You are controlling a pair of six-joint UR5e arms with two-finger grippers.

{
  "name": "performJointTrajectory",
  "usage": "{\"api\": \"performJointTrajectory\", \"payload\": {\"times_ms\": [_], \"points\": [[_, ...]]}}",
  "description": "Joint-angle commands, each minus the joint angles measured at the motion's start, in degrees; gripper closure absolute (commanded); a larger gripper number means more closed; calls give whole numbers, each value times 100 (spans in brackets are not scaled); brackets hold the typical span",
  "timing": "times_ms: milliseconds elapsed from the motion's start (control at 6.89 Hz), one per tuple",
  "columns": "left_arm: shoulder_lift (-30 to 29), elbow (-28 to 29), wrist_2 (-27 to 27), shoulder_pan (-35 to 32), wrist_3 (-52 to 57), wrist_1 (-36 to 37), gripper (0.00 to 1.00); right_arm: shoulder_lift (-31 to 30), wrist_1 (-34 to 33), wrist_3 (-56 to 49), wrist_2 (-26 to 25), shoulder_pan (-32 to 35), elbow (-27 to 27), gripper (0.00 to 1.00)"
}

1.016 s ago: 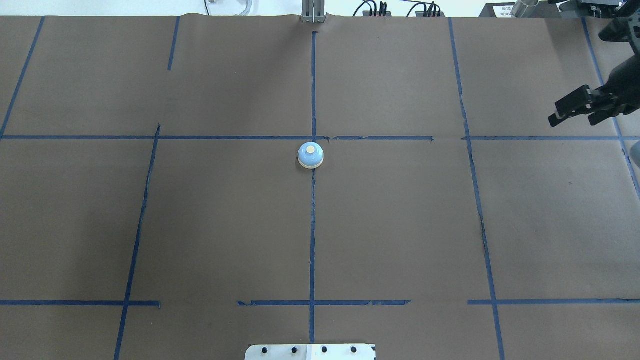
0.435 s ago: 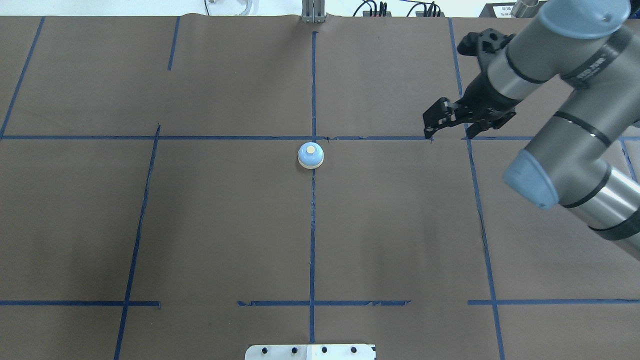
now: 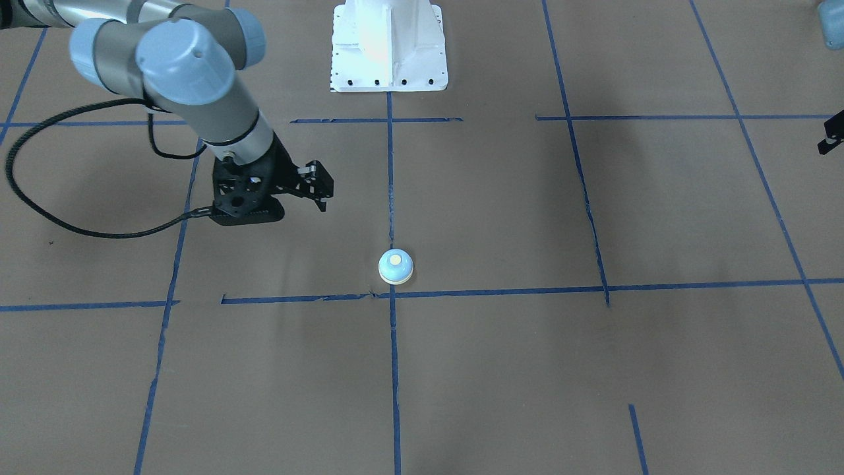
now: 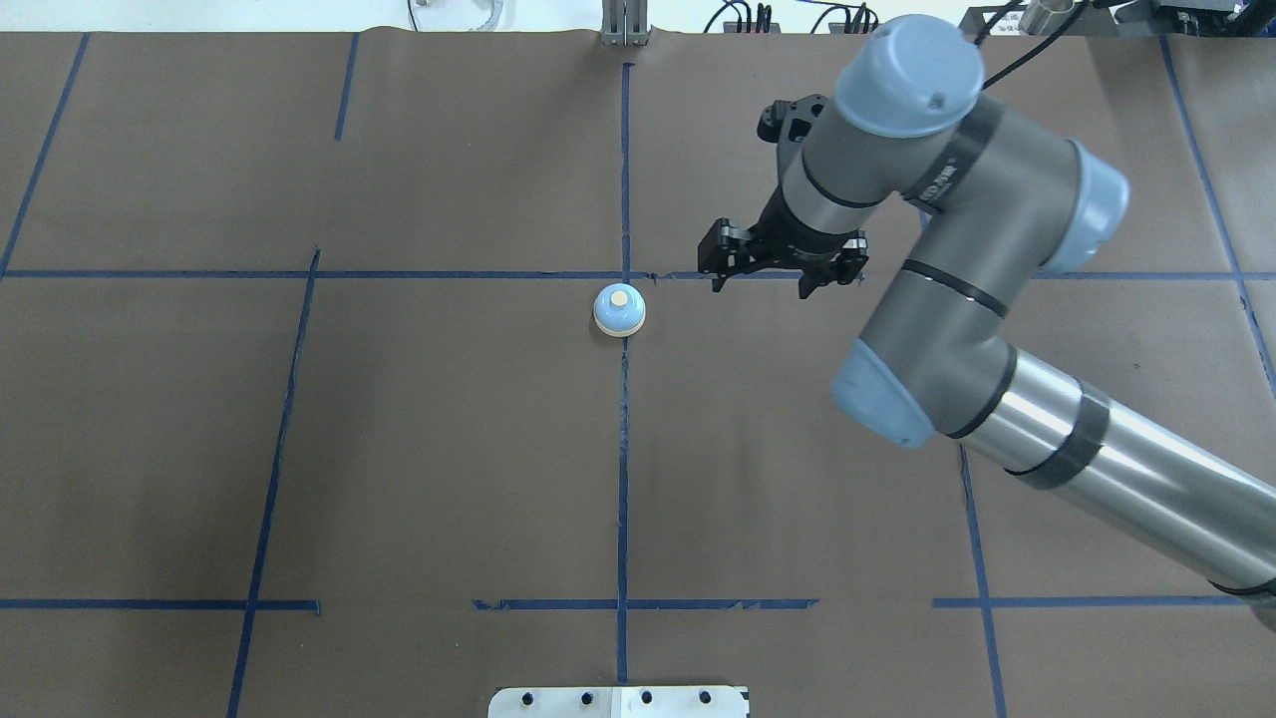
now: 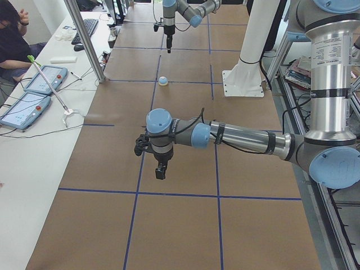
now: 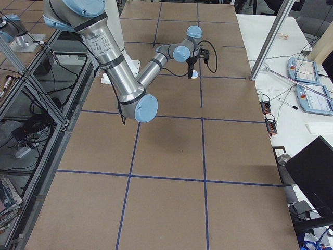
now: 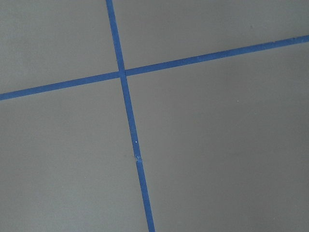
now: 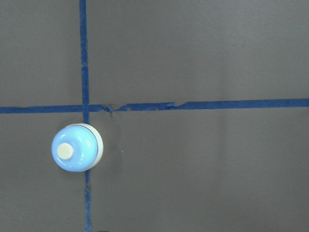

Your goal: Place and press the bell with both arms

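Observation:
The bell [image 4: 619,310], a small light-blue dome with a cream button and base ring, stands on the brown table at the crossing of the blue tape lines. It also shows in the front view [image 3: 395,266] and in the right wrist view [image 8: 77,147]. My right gripper [image 4: 760,287] hangs above the table a little to the right of the bell, not touching it. Its fingers are apart and empty. My left gripper [image 5: 160,170] hovers high over the table far to the left, away from the bell. I cannot tell whether it is open or shut. The left wrist view shows only tape lines.
The white bolted pedestal [image 3: 389,46] stands at the robot's edge of the table. Blue tape lines [image 4: 623,449] divide the brown surface. A metal post [image 5: 84,39], tablets [image 5: 22,107] and a seated person are along the far side.
My right arm has swept in from the right edge towards the middle, and its gripper now hangs close to the bell's right. The bell has not moved.

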Motion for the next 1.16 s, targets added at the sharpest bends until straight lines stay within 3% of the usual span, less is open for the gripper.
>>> {"api": "performJointTrajectory", "payload": {"times_ms": [0,145,290,435,581,1016], "points": [[5,-17,-1,-1,-9,14,0,1081,12,270,-593,-365,-1270,1],[5,-8,-10,-1,-9,14,0,1564,21,366,-630,-453,-1937,3],[-4,36,-10,8,-9,14,0,1960,21,454,-657,-541,-2466,23],[-13,71,-10,8,-9,14,0,2034,21,490,-675,-559,-2584,76],[-22,63,-10,8,-9,22,0,2026,21,447,-675,-559,-2673,96],[-22,63,-10,8,-157,22,0,2043,47,446,-858,-603,-2919,99]]}}
